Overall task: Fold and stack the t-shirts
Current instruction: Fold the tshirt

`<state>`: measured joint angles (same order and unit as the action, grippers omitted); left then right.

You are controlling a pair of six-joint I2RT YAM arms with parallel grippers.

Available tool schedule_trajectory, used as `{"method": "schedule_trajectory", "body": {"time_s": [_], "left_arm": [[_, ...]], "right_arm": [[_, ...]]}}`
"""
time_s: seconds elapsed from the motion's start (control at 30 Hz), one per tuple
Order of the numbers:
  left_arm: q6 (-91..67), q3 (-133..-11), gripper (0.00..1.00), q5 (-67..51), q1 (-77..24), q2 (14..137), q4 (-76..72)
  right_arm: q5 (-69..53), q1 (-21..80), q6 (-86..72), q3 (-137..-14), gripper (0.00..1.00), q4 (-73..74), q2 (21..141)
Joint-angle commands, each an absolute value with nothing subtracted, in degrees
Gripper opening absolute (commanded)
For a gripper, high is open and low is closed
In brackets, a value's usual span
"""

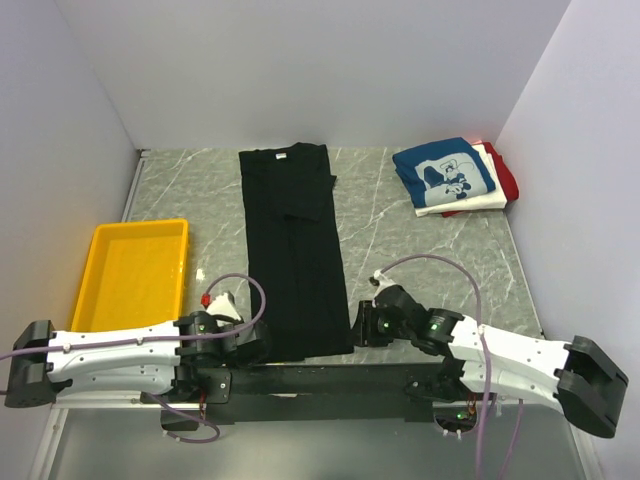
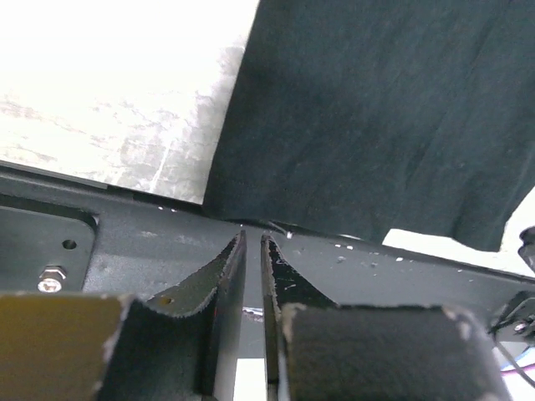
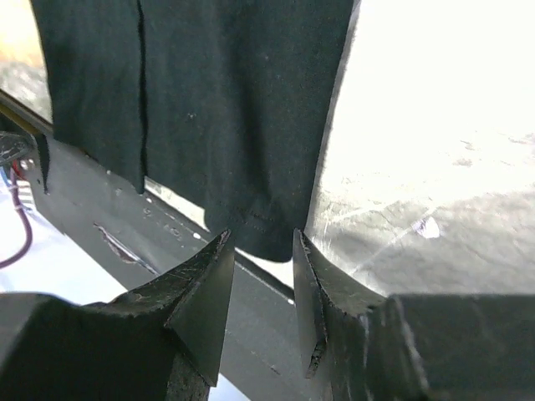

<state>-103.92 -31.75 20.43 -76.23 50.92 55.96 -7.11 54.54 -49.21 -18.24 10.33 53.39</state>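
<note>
A large black t-shirt [image 1: 295, 250] lies flat in a long strip down the middle of the table, its hem at the near edge. It also shows in the left wrist view [image 2: 376, 125] and the right wrist view [image 3: 226, 109]. My left gripper [image 1: 255, 345] [image 2: 253, 236] is at the hem's left corner, jaws almost together with nothing between them. My right gripper [image 1: 358, 328] [image 3: 262, 234] is open and empty, its tips just short of the hem's right corner. A folded blue t-shirt with a white print [image 1: 445, 175] tops a stack with a white one [image 1: 480, 203] and a red one [image 1: 507, 180].
A yellow plastic tray [image 1: 135, 270] stands at the left, beside the left arm. A black bar [image 1: 320, 380] runs along the table's near edge under both grippers. Grey walls close in the table on three sides.
</note>
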Motion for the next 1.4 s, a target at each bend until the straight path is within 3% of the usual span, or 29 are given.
{"method": "schedule_trajectory", "body": {"time_s": [0.0,0.13,0.33,0.5,0.63,0.87,1.13,1.37], "left_arm": [[-106.35,-32.96,0.19,23.73,-76.64,48.79,59.32],[-107.66,-31.64,0.18,24.61,-76.64,48.34,58.98],[-109.86,-28.13,0.17,25.75,-76.64,46.85,59.06],[-110.21,-25.93,0.37,25.84,-76.64,47.02,58.45],[-110.30,-25.31,0.41,25.23,-76.73,49.65,57.13],[-110.04,-24.52,0.43,23.91,-76.64,52.12,54.93],[-109.60,-23.29,0.42,24.17,-76.64,50.89,53.26],[-108.90,-22.85,0.40,24.17,-76.64,52.38,51.59]], "right_arm": [[-3.52,55.02,-51.15,-18.80,0.41,13.19,49.66],[-3.69,55.54,-51.86,-22.05,0.41,10.47,50.18],[-5.98,57.30,-51.68,-24.87,0.39,2.37,62.83],[-4.66,61.34,-53.61,-24.53,0.38,0.18,68.99],[-3.43,63.37,-55.19,-21.54,0.36,0.18,70.93],[-2.55,64.34,-55.90,-20.13,0.37,3.67,64.53],[4.91,64.16,-58.18,-20.39,0.49,16.86,46.96],[3.78,63.63,-59.94,-16.26,0.53,13.82,47.28]]}}
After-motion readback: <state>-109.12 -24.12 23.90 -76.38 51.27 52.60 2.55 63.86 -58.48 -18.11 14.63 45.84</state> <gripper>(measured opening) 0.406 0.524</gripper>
